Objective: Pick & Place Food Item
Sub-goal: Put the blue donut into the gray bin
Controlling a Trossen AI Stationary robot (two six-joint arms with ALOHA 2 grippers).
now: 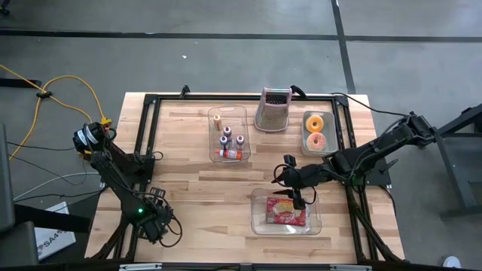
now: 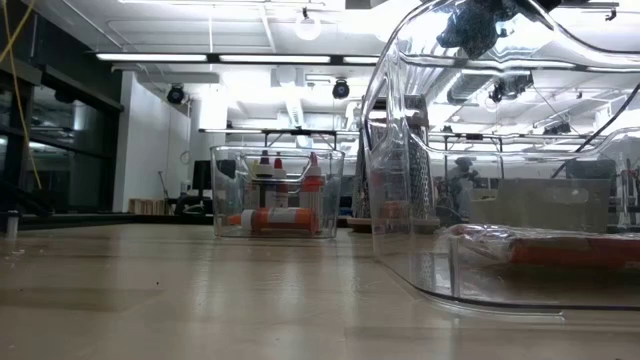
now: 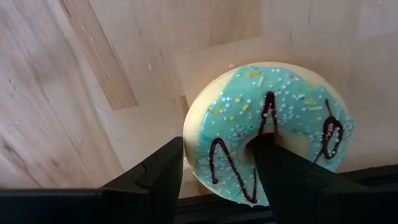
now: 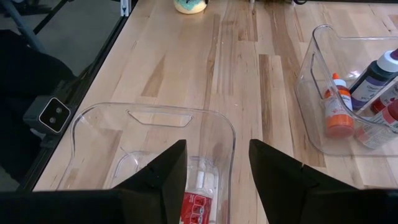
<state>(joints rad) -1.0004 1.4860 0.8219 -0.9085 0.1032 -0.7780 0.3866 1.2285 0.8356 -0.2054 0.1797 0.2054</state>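
The left hand (image 3: 214, 180) sits low at the near left corner of the tabletop (image 1: 188, 196), and its two fingers (image 3: 163, 177), still open, straddle a doughnut (image 3: 267, 130) with blue-green icing, one finger outside the ring and one poking through the hole. It looks soft and light, and the icing could smear or crack, so a gentle pinch across the ring seems the best hold (squeeze hard and it may squash). A bit farther in, the right hand (image 1: 295, 197) hovers over a clear tray (image 1: 260, 222) with a red packet (image 1: 286, 213) inside, its fingers apart and holding nothing. I cannot read the writing on the packet. Farther back stand a bin of little bottles (image 1: 228, 135), a grater (image 1: 274, 110), and a tray with two more doughnuts (image 1: 315, 132).
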